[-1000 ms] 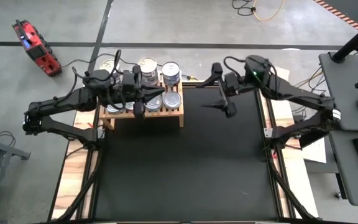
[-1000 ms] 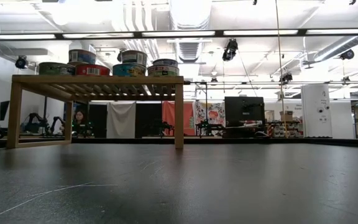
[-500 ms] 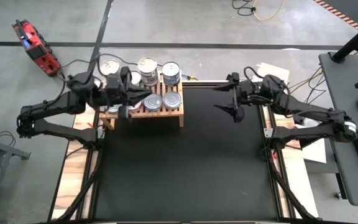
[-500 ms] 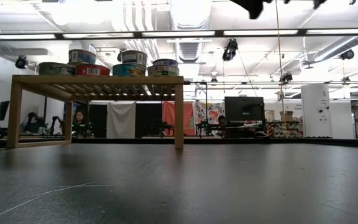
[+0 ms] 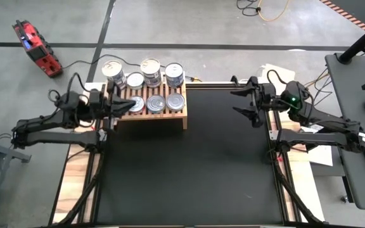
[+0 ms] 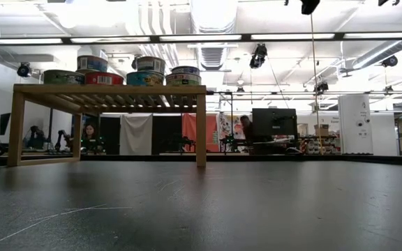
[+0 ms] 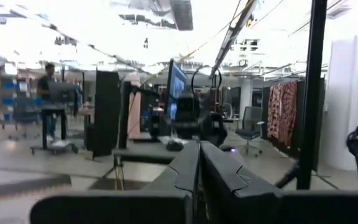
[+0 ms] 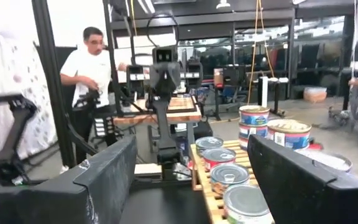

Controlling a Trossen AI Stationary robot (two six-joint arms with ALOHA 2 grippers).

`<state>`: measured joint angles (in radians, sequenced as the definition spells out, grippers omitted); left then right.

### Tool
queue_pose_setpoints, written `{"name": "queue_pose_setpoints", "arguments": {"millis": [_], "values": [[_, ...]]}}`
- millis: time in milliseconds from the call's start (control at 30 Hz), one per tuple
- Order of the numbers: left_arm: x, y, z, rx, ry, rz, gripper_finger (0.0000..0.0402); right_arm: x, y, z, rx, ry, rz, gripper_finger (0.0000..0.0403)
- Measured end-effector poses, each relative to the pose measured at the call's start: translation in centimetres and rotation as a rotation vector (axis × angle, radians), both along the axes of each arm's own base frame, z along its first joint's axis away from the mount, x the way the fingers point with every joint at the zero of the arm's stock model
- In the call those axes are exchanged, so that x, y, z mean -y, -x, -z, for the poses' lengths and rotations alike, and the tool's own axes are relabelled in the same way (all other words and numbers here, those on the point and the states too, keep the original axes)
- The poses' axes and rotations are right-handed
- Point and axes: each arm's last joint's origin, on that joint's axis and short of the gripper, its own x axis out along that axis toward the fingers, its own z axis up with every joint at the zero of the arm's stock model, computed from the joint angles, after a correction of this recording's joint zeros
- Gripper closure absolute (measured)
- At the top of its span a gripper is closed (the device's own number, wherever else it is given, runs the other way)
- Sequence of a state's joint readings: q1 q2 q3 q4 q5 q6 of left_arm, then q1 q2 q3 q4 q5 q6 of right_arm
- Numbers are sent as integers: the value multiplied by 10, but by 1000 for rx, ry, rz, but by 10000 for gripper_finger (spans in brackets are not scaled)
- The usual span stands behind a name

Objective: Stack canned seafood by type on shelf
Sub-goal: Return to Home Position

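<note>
The light-wood shelf [image 5: 147,116] stands at the table's far left on short legs, also seen in the low view [image 6: 110,89]. Several canned seafood tins [image 5: 156,102] sit on its slats, some stacked two high [image 6: 150,65]. My left gripper [image 5: 127,104] is shut and hovers at the shelf's left end, its fingers together in the left wrist view [image 7: 199,174]. My right gripper [image 5: 244,101] is open and empty near the table's far right edge, facing the shelf and tins [image 8: 244,199] across the mat [image 8: 191,142].
The black mat [image 5: 182,171] covers the table in front of and right of the shelf. A person in a white shirt [image 8: 95,68] stands beyond the table's left side. A red tool [image 5: 37,47] lies on the floor, and a desk [image 5: 360,82] stands to the right.
My left arm has drawn back from over the shelf's tins toward the table's left edge. My right arm has pulled away from the shelf toward the table's right edge, staying open. The tins and shelf have kept still.
</note>
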<state>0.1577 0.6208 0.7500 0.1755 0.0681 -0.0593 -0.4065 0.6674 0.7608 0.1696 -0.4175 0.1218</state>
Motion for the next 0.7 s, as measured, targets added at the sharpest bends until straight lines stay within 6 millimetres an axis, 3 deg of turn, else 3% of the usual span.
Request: {"name": "queue_pose_setpoints", "arguments": {"millis": [100,267,500,700], "values": [[0,2,20,-29,58,14,401,0,0,4,-10,-10,-4,110],[0,1,51,-74,106,22,401,-2,-2,24,-54,120,-50,107],[2,18,70,88,-79,-30,401,-6,8,62,-46,153,-34,90],[6,41,90,184,-86,-34,401,-12,22,88,-45,113,-38,77]]}}
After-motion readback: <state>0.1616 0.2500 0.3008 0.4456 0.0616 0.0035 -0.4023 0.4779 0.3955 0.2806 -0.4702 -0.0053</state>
